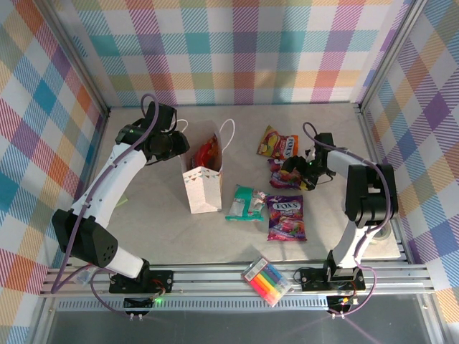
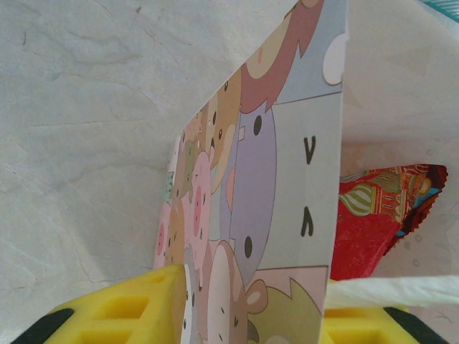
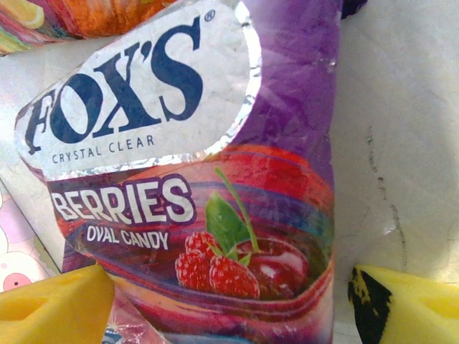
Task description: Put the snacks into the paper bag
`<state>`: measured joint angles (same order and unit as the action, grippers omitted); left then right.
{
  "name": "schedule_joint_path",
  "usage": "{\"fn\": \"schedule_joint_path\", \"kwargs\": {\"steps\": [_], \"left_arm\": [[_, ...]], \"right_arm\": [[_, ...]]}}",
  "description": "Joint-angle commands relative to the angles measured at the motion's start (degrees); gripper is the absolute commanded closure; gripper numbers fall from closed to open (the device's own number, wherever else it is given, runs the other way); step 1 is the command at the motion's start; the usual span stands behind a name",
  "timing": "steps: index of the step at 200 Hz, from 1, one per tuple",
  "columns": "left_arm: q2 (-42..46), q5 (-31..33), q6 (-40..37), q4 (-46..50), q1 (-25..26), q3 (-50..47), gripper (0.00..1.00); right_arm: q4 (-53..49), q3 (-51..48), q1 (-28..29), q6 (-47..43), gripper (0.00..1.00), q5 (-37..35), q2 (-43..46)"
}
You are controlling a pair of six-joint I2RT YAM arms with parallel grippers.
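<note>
Plaid walls [image 1: 237, 50] close in a pale grey table [image 1: 143, 215]. The left arm [image 1: 107, 186] reaches to the far left side of the bag [image 1: 203, 190], which stands upright and open near the table's middle. The left gripper [image 1: 172, 143] is part open over the bag's printed wall [image 2: 287, 215], which passes between its yellow fingers [image 2: 136, 308]. The red chips [image 1: 208, 152] sit inside the bag, their crimped edge showing past that wall in the left wrist view [image 2: 373, 215]. The right arm [image 1: 362, 193] bends in from well right of the bag. The purple packet [image 1: 287, 217] lies flat to the bag's near right, and the teal packet [image 1: 246, 203] lies between it and the bag. The pens [image 1: 267, 281] lie on the near rail, right of the bag. The orange packet [image 1: 277, 143] lies to the bag's far right. The berry packet [image 1: 278, 168] lies just nearer than it. The right gripper [image 1: 292, 172] is down over the berry packet [image 3: 215, 179], jaws apart, a yellow finger [image 3: 50, 308] on either side of it.
</note>
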<state>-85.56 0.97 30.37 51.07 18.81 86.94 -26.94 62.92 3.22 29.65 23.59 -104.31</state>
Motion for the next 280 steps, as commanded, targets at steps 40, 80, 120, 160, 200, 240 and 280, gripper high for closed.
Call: {"fn": "schedule_joint_path", "kwargs": {"steps": [40,80,120,160,200,240,280], "left_arm": [[0.9,-0.3,-0.2,0.5,-0.6,-0.9,0.65],[1.4,0.5,-0.3,0.4,-0.6,-1.5,0.65],[1.5,0.3,-0.3,0.2,-0.6,-1.6,0.65],[1.6,0.2,-0.4,0.3,-0.6,-2.1,0.66],[2.2,0.2,-0.3,0.0,-0.6,-2.5,0.66],[2.5,0.1,-0.2,-0.1,-0.6,-2.3,0.66],[3.4,0.1,-0.2,-0.1,-0.6,-2.4,0.66]], "right_arm": [[-0.1,3.2,2.0,-0.5,0.32,-2.1,-1.2],[-2.1,3.9,2.2,-1.6,0.48,-3.8,-0.3],[-3.5,3.9,2.6,-2.4,0.55,-5.1,0.8],[-5.6,4.7,3.2,-3.7,0.62,-6.9,2.4],[-7.3,5.0,3.8,-4.7,0.68,-8.3,4.9],[-8.9,4.9,4.4,-6.0,0.75,-10.0,7.3],[-10.2,4.7,4.9,-6.6,0.79,-10.9,9.1]]}}
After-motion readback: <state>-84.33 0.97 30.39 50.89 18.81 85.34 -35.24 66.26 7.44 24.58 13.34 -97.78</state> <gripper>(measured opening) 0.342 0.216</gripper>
